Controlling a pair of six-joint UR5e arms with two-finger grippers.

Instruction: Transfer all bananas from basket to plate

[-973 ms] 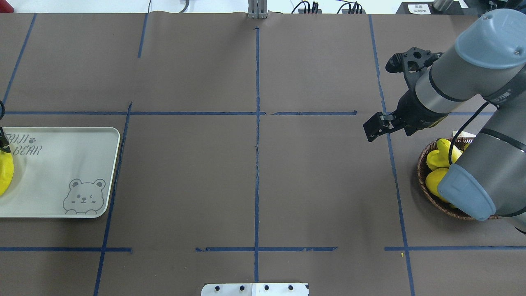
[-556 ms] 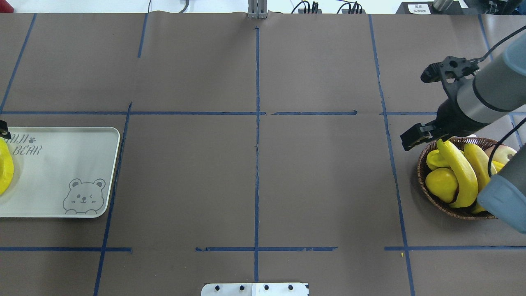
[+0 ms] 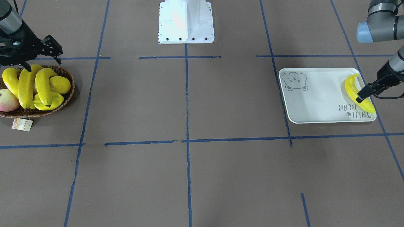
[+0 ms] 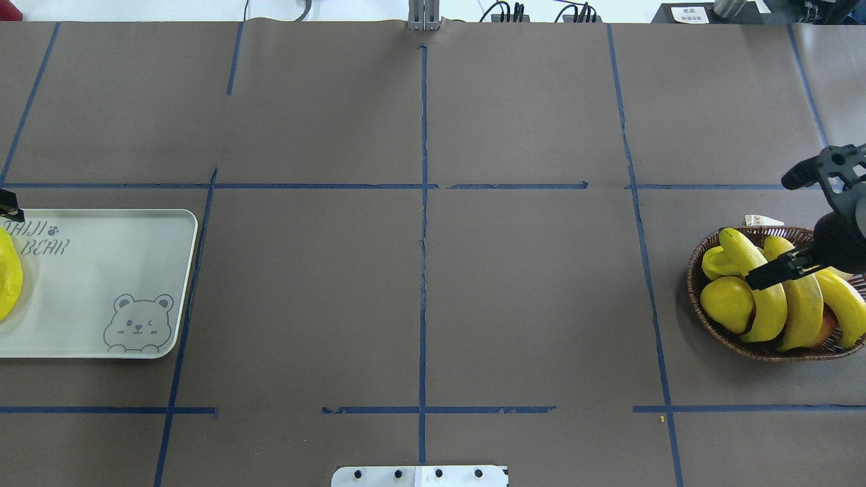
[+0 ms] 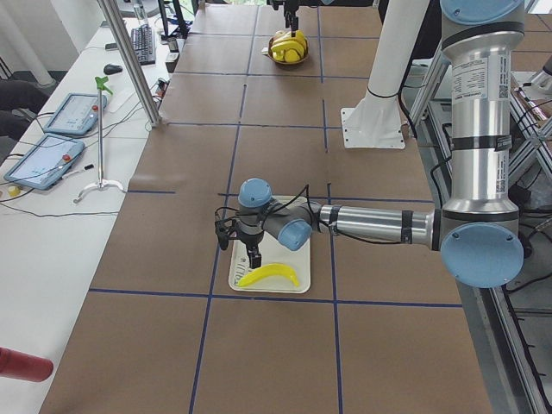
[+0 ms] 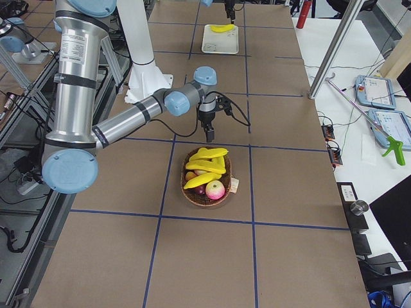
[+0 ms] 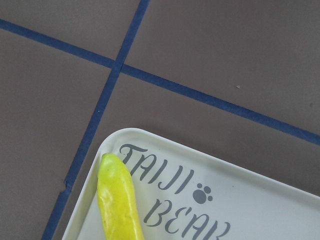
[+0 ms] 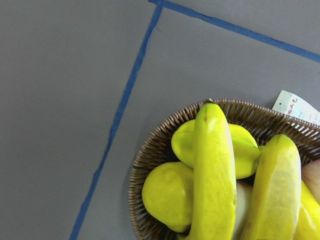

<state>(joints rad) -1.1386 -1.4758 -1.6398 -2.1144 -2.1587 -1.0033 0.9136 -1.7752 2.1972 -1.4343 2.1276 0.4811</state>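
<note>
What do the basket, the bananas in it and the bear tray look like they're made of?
Basket: woven brown wicker or rattan, matte; the strands show along its rim.
Bananas: probably plastic; glossy, uniformly bright yellow, with soft highlights.
Tray: likely plastic or melamine; pale, smooth satin surface with printed grey lettering.

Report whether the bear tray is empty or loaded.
Not empty: the tray holds one banana along its lettered end.

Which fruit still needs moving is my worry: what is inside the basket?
Inside the basket: three bananas lying over a starfruit, a lemon and a pinkish apple. Whatever lies beneath that pile is covered.
</note>
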